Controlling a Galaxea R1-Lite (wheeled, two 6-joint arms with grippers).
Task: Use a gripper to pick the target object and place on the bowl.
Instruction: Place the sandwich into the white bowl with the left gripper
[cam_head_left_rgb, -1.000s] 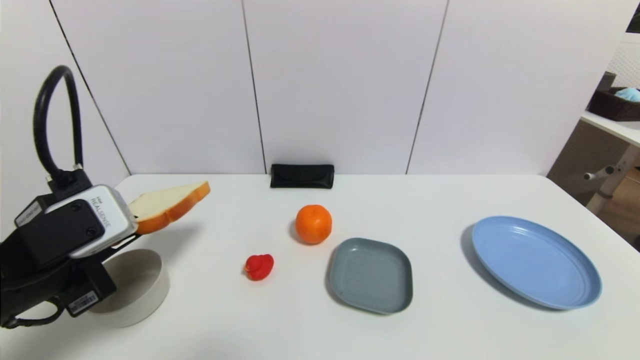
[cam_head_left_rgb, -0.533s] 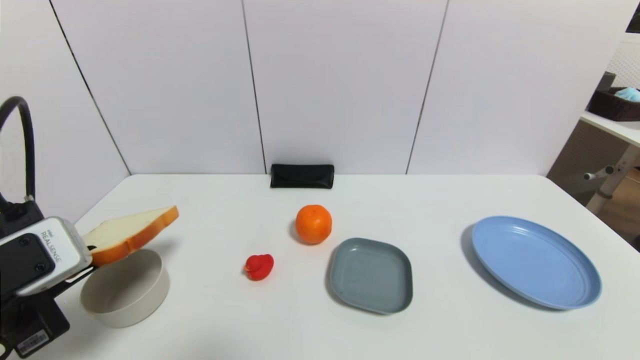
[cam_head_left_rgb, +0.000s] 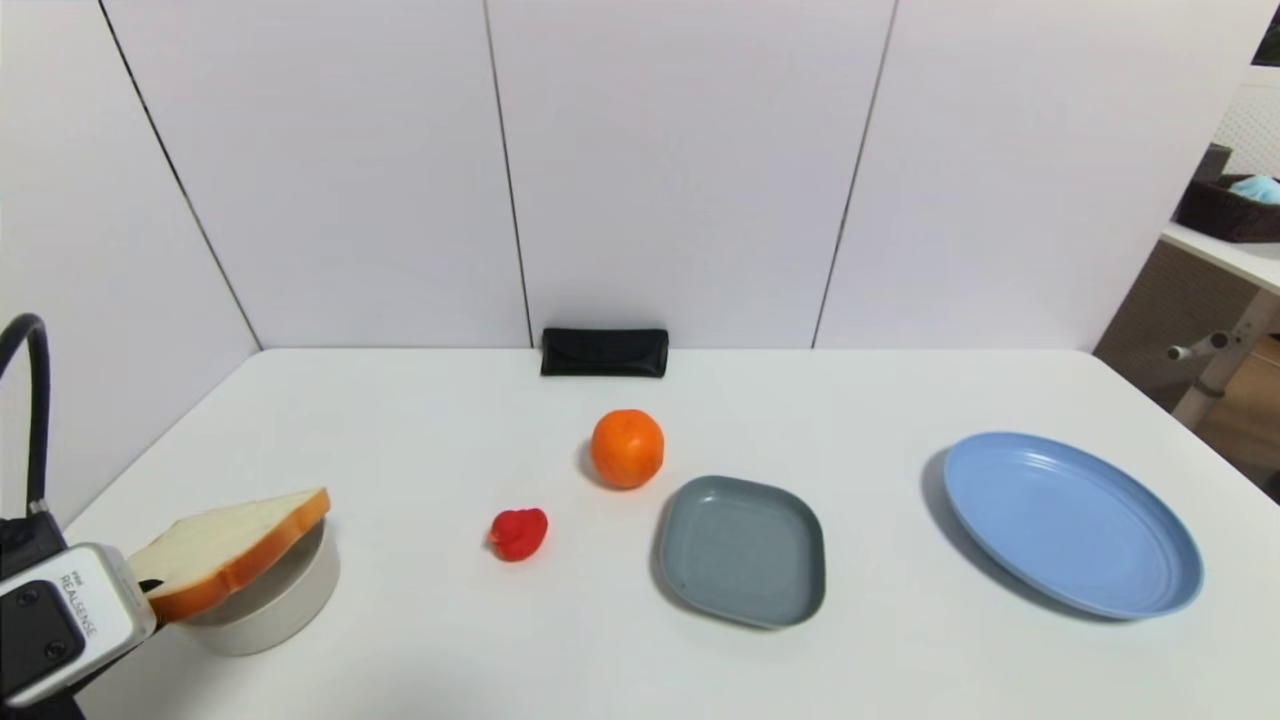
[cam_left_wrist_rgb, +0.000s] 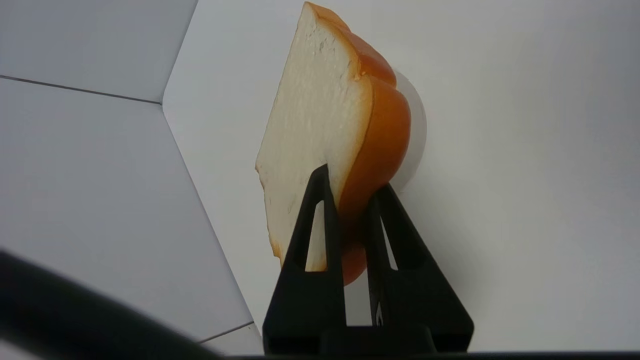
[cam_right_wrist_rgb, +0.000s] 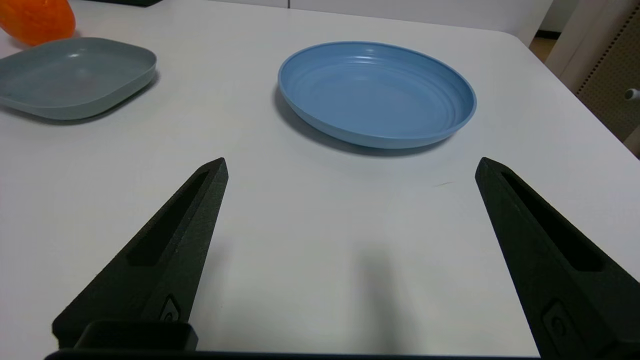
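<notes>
The toast slice (cam_head_left_rgb: 228, 550), cream face with orange-brown crust, lies flat across the top of the beige-grey bowl (cam_head_left_rgb: 280, 605) at the table's near left. My left gripper (cam_left_wrist_rgb: 350, 192) is shut on the toast's near edge (cam_left_wrist_rgb: 320, 130); its camera block shows at the head view's bottom left corner. A sliver of the bowl (cam_left_wrist_rgb: 417, 130) shows behind the toast in the left wrist view. My right gripper (cam_right_wrist_rgb: 350, 167) is open and empty, low over the table before the blue plate; it is out of the head view.
An orange (cam_head_left_rgb: 627, 448), a small red toy (cam_head_left_rgb: 519, 533) and a grey-blue square dish (cam_head_left_rgb: 742, 550) sit mid-table. A large blue round plate (cam_head_left_rgb: 1070, 522) lies at the right. A black case (cam_head_left_rgb: 604, 352) lies by the back wall.
My left gripper has moved down and back toward me with the toast, bringing it from above and behind the bowl to lie across the bowl's top. The right arm has not moved.
</notes>
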